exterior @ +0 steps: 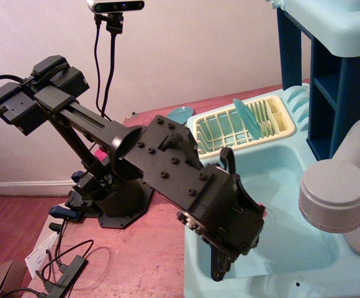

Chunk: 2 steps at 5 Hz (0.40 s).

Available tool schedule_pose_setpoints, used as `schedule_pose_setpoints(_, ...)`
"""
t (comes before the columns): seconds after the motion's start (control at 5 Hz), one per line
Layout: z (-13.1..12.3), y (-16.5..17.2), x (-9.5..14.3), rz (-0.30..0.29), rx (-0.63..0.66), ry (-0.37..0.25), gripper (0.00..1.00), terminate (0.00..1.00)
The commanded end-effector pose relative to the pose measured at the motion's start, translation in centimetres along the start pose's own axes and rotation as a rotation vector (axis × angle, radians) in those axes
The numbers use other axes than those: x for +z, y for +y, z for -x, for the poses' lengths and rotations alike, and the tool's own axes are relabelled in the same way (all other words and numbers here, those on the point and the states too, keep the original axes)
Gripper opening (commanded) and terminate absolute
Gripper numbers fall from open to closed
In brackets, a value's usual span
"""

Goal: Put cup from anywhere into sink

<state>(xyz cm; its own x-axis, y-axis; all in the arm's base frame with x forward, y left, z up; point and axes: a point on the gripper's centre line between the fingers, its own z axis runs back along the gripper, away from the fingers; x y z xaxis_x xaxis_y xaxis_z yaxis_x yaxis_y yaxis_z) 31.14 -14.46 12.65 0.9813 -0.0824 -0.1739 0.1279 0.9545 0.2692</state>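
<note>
Gripper (220, 264) reaches down over the left part of the sink (285, 186) from my side, and the bulky black wrist housing blocks nearly everything below it. I see one dark finger (217, 268) hanging past the near-left rim of the basin, but I cannot tell how far the jaws stand apart or whether they hold anything. Only a thin sliver of pink at the right edge of the wrist, over the basin floor, might be the cup (264, 213); I cannot confirm it, nor say whether it touches the bottom. Behind the basin sits the cream dish rack (245, 127) with a teal plate (247, 118) standing tilted in its slots. A second teal plate (179, 114) lies flat on the table (143, 261) past the arm. The grey tap (338, 195) overhangs the right side of the sink.
</note>
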Motion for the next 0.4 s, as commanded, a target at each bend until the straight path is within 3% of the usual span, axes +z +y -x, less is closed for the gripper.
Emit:
schedule_pose_setpoints(0.0,-1.34,1.33,0.08,0.016,-0.006,-0.018,0.00,0.00)
schedule_pose_setpoints(0.2,-2.03,1.71,1.00,0.026,-0.027,-0.019,1.00,0.00)
